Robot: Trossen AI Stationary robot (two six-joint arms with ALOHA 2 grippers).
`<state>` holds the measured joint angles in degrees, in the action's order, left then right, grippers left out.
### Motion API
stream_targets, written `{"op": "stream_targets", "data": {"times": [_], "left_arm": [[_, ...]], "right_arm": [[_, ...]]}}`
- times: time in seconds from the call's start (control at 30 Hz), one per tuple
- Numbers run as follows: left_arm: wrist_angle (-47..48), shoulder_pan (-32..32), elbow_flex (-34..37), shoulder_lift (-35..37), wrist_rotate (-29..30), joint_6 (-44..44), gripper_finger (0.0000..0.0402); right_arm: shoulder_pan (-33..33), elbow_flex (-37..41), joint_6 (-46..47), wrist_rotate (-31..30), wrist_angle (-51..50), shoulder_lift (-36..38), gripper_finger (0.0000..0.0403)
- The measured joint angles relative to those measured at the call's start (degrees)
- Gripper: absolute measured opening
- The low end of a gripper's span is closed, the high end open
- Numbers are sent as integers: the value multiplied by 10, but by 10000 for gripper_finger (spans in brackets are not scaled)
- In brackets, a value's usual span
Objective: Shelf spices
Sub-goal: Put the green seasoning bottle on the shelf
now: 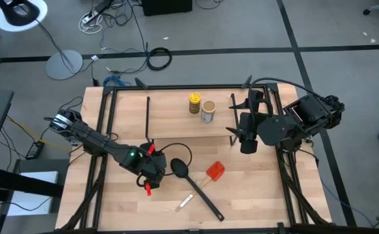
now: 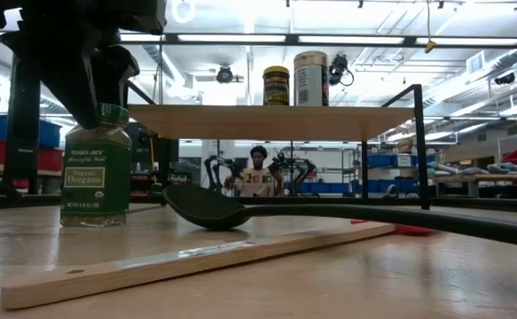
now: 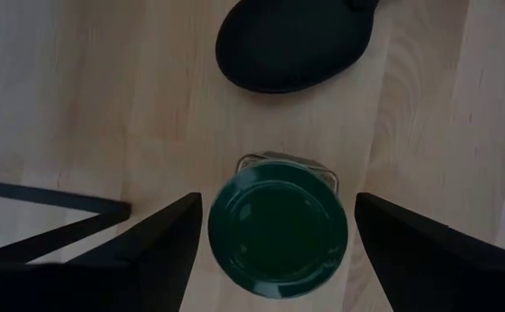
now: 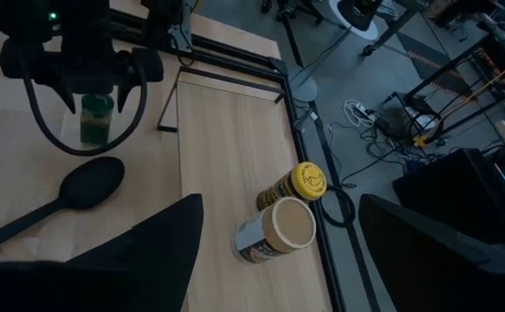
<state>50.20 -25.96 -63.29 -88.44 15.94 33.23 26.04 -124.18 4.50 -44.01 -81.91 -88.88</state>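
Green-lidded glass oregano jar stands upright on the wooden table, lid skyward, between the left gripper's spread, untouching fingers.

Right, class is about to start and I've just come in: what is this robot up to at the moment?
It is shelving spice jars. The yellow jar and the tan jar already stand on the shelf. The left gripper hangs open around the green-lidded oregano jar, which stands on the table near the black spoon. The right gripper waits open by the shelf's end.
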Motion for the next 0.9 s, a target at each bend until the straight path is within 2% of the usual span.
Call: {"op": "stream_targets", "data": {"times": [0.6, 0.9], "left_arm": [[-7, 1, 0, 0, 4, 0, 306], [-12, 1, 0, 0, 12, 3, 251]], "right_arm": [[0, 0, 0, 0, 0, 0, 308], [0, 0, 0, 0, 0, 0, 308]]}}
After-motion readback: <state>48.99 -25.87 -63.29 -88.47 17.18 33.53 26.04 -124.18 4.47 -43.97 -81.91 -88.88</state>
